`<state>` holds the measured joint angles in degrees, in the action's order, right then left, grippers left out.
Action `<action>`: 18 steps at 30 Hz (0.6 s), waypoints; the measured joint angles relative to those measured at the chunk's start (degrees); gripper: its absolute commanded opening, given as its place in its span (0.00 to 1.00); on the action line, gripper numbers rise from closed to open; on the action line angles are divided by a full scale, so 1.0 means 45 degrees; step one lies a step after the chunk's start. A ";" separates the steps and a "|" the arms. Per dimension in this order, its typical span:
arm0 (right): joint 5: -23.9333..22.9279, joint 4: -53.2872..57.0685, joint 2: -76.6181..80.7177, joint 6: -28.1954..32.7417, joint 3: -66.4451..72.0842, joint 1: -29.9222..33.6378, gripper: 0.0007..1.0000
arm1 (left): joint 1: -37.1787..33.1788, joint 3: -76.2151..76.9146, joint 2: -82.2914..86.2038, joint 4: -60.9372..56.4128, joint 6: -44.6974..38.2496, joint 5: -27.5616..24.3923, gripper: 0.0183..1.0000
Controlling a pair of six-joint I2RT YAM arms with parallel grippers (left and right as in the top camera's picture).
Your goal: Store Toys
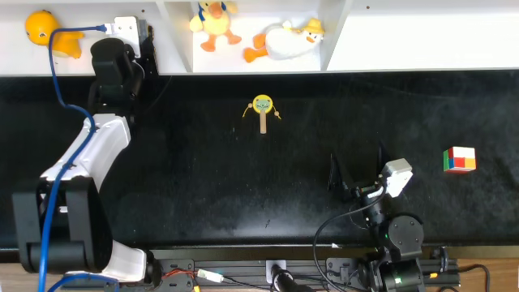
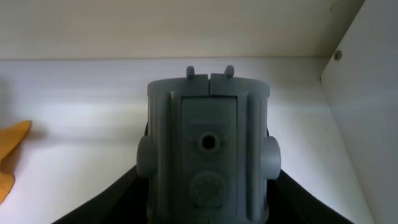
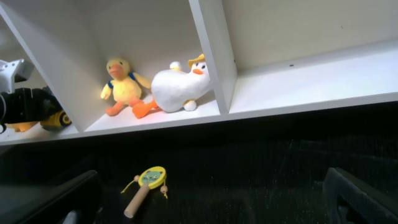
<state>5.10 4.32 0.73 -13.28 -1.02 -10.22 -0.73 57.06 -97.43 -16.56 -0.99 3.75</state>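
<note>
Two plush ducks (image 1: pixel 215 23) in middle cubby (image 1: pixel 219 63)

A robot lab bench — two arms, left (image 1: pixel 85 154) and right (image 1: pixel 397 235), bolted at the bottom edge beside loose wiring (image 1: pixel 190 276), a blue cable (image 1: pixel 57 77) at upper left, a black-covered desk (image 1: pixel 211 186) mid-frame — a white shelf (image 1: pixel 422 40) along the top.
</note>
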 measured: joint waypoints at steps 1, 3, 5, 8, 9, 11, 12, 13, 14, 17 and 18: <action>-0.0005 -0.0005 0.0000 0.0000 0.0000 0.0000 0.99 | 0.0000 0.0000 0.0000 0.0000 0.0000 0.0000 0.46; -0.0005 0.0000 0.0000 0.0000 0.0000 0.0000 1.00 | 0.0000 0.0000 0.0000 0.0000 -0.0044 0.0000 0.72; 0.0000 -0.0005 0.0000 0.0005 0.0000 0.0000 1.00 | 0.0000 0.0000 -0.0024 0.0015 -0.0083 0.0005 0.83; 0.0000 0.0000 0.0000 -0.0005 0.0000 0.0000 1.00 | 0.0000 0.0000 -0.0073 0.0000 -0.0117 0.0034 0.98; -0.0005 0.0000 0.0000 -0.0005 0.0000 0.0000 1.00 | 0.0000 0.0000 -0.0083 -0.0049 -0.0126 0.0039 1.00; -0.0005 -0.0005 0.0000 -0.0005 0.0000 0.0000 1.00 | 0.0000 0.0000 -0.0083 -0.0233 -0.0097 0.0078 1.00; -0.0005 -0.0005 0.0000 0.0000 0.0000 0.0000 1.00 | 0.0000 0.0000 -0.0083 -0.0321 -0.0097 0.0087 1.00; -0.0005 -0.0005 0.0000 -0.0005 0.0000 0.0000 1.00 | 0.0000 0.0000 -0.0083 -0.0384 -0.0097 0.0087 1.00; 0.0000 0.0000 0.0000 -0.0005 0.0000 0.0000 1.00 | 0.0000 0.0000 -0.0083 -0.0427 -0.0097 0.0092 1.00; 0.0000 -0.0005 0.0000 0.0000 0.0000 0.0000 1.00 | 0.0000 0.0000 -0.0029 -0.0257 -0.0097 0.0087 1.00; -0.0005 0.0000 0.0000 0.0000 0.0000 0.0000 1.00 | 0.0000 0.0000 0.0053 -0.0063 -0.0097 0.0087 1.00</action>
<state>5.08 4.32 0.73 -13.28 -1.02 -10.22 -0.73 57.06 -97.19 -16.84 -1.43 4.14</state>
